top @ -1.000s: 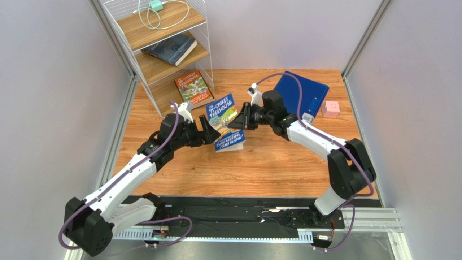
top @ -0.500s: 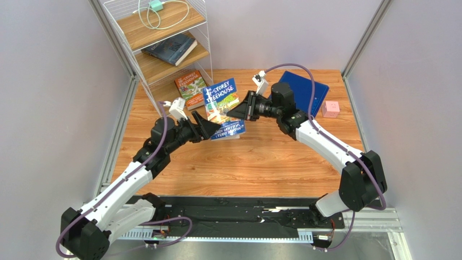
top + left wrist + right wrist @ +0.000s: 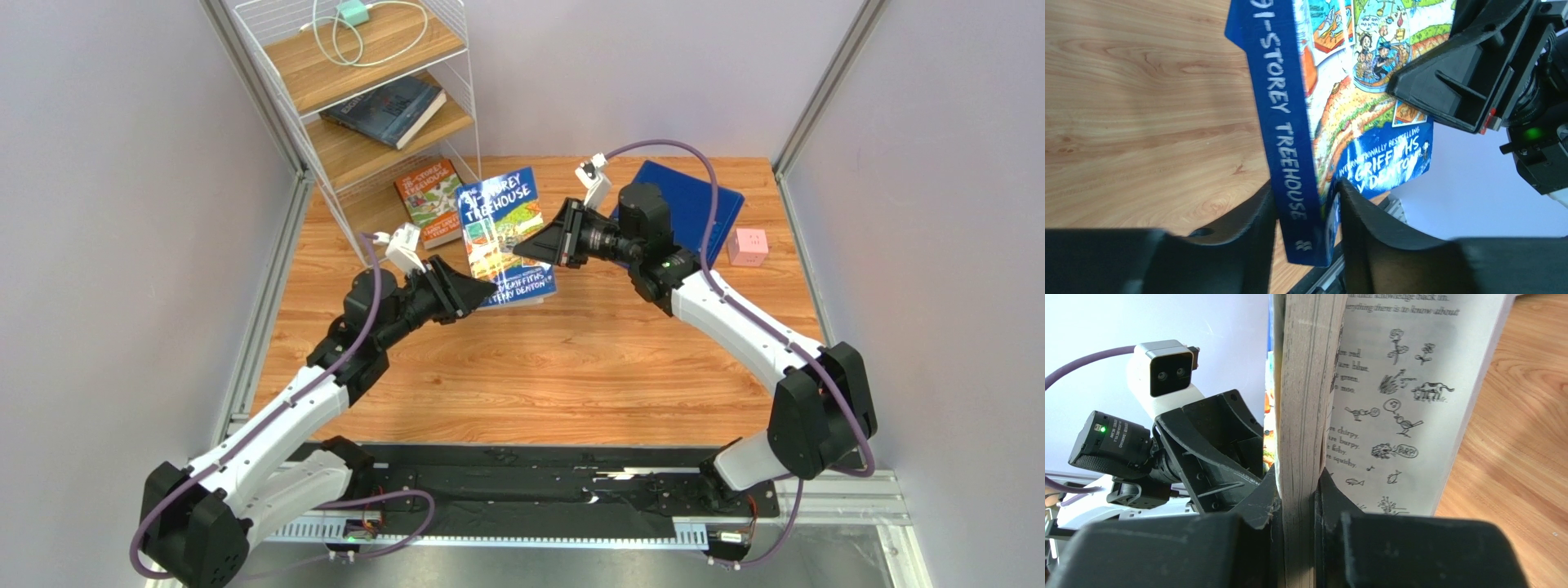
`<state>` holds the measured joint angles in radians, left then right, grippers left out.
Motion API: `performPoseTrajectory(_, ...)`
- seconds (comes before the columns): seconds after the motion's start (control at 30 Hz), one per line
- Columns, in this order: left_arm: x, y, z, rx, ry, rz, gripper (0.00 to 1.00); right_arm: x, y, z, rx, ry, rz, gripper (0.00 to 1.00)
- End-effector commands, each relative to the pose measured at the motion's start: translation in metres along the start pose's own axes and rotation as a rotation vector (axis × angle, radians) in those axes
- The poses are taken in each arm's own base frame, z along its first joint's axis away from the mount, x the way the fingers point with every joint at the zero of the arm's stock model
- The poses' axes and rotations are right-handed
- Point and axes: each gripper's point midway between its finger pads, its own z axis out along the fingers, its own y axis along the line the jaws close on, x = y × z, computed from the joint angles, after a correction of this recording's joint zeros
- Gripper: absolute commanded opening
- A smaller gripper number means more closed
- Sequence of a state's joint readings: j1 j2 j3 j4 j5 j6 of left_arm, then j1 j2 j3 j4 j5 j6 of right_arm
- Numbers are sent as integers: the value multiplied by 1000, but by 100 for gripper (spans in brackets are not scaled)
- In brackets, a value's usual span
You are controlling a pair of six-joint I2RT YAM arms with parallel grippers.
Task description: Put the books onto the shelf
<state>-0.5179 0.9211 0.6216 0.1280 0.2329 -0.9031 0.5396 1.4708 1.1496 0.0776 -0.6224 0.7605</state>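
Book (image 3: 501, 227), tilted, is clenched at its page edge by right gripper (image 3: 531, 245); left gripper (image 3: 474, 294), nearer the shelf (image 3: 350, 153), straddles the spine's near end, bite we cannot confirm.

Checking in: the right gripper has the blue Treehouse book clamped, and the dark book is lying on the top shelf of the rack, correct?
Not quite. The dark book lies on the middle shelf, not the top shelf, which carries a white cable; the top external view shows it. The right gripper does have the blue Treehouse book clamped.
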Motion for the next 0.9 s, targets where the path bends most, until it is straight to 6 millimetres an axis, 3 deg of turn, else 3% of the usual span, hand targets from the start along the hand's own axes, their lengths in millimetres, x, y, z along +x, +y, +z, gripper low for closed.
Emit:
performPoseTrajectory(0.0, -2, -30, 1, 114, 4, 10, 34, -42, 58, -6, -159, -121, -107, 0)
performPoseTrajectory(0.03, -2, -31, 1, 113, 6, 7, 29, -42, 58, -5, -160, -120, -104, 0)
performPoseTrajectory(0.07, -2, -32, 1, 115, 7, 4, 14, -42, 56, -5, -155, -122, -102, 0)
performPoseTrajectory(0.13, -1, -33, 1, 114, 10, -4, 0, -42, 52, -3, -143, -125, -94, 0)
performPoseTrajectory(0.17, 0, -33, 1, 112, 13, -9, 0, -42, 51, -2, -140, -125, -94, 1)
performPoseTrajectory(0.23, 0, -26, 1, 78, 5, -18, 0, -43, 46, 1, -116, -123, -81, 14)
performPoseTrajectory(0.4, -6, -14, 1, 26, -39, -16, 0, -32, 13, 9, -3, -86, -52, 28)
performPoseTrajectory(0.7, -30, 27, 2, -32, -119, -94, 0, -19, -23, 3, 151, -67, -55, 47)
performPoseTrajectory(0.87, -54, 46, 2, -7, -150, -146, 0, -16, -34, -5, 199, -72, -55, 50)
